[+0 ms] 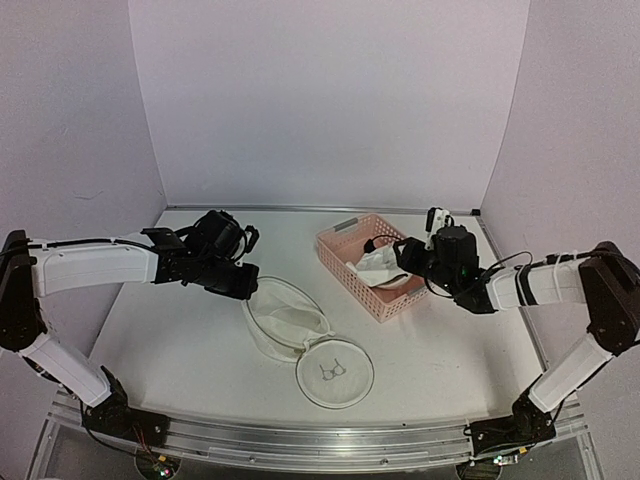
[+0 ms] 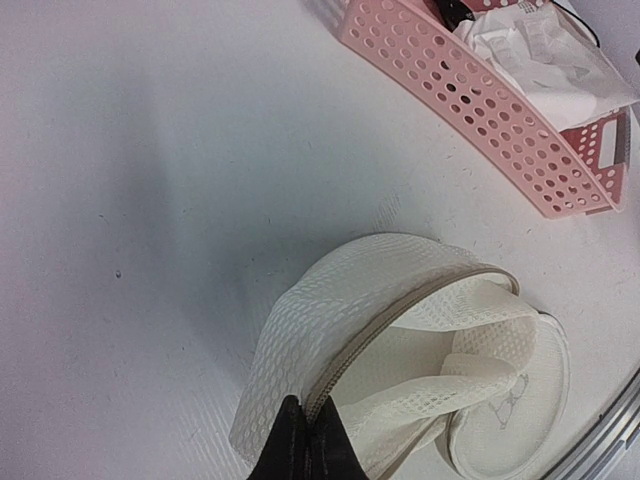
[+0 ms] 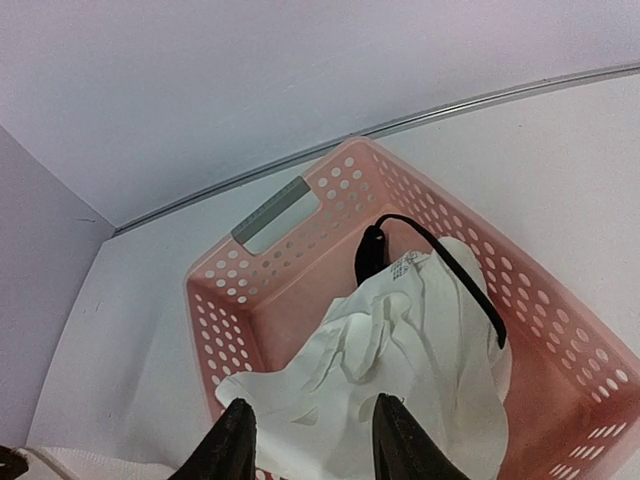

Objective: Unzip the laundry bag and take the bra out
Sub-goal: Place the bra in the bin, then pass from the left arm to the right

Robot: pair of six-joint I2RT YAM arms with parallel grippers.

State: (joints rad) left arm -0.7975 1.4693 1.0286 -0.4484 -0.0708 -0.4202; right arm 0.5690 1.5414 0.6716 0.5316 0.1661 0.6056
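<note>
Bra (image 3: 400, 340) in pink basket (image 3: 240, 300) directly beneath spread, empty right jaws; left jaws pinch laundry bag (image 2: 340, 290) seam.

Mesh-cloth laundry bag (image 2: 350, 290), perforated pink plastic basket (image 2: 480, 110), matt white table (image 2: 150, 150).

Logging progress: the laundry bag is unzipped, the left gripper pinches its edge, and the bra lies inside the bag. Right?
No: the bra lies in the pink basket, as the right wrist view shows. The laundry bag is unzipped and the left gripper does pinch its edge.
</note>
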